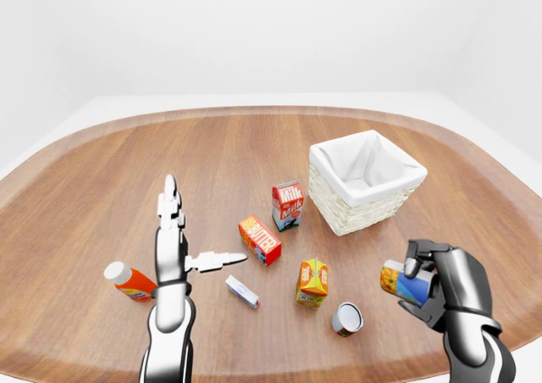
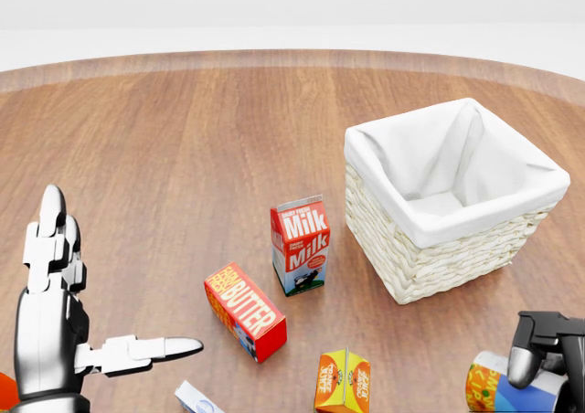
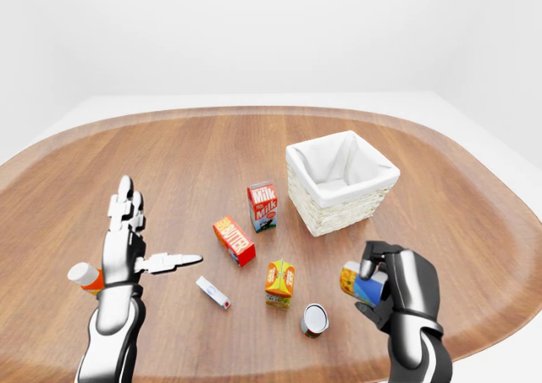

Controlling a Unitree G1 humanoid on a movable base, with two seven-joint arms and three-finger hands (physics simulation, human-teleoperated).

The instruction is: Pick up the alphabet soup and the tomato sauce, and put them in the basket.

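Left-eye view shows the right hand (image 1: 436, 281) wrapped around the soup can (image 1: 401, 283), held above the table (image 1: 85, 197), below the basket (image 1: 364, 184). The left hand (image 1: 172, 239) hovers with fingers spread. Another can (image 1: 347, 318) lies below the juice carton (image 1: 312, 282).

basket (image 1: 349, 213): cream wicker, white liner | milk carton (image 1: 287, 205): red-white | butter box (image 1: 259, 240): red-orange | table (image 1: 102, 180): brown woodgrain
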